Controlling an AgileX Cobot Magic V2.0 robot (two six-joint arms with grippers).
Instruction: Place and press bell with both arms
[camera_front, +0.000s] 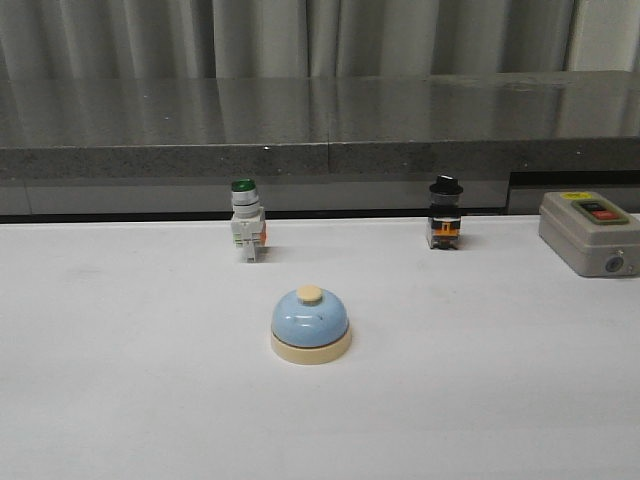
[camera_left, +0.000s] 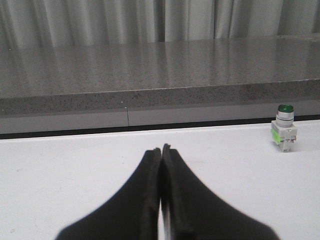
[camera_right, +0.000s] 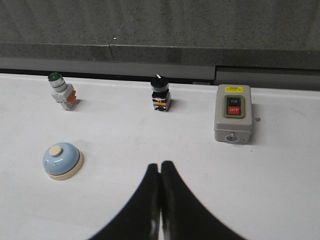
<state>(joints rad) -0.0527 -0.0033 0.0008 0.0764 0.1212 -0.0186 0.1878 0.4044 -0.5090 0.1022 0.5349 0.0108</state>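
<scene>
We are seeing a small light-blue dome-shaped call bell wearing a cream base and a cream button. The plain white bench is showing no pattern. The white plastic switch with a dark green cap is carrying an orange patch at its side. The black-capped switch is showing an orange band. The grey rectangular box is bearing a red button and a yellow label. The speckled dark grey stone ledge is sitting under pale grey curtains. Both pincers, left and right, are looking matte black.
</scene>
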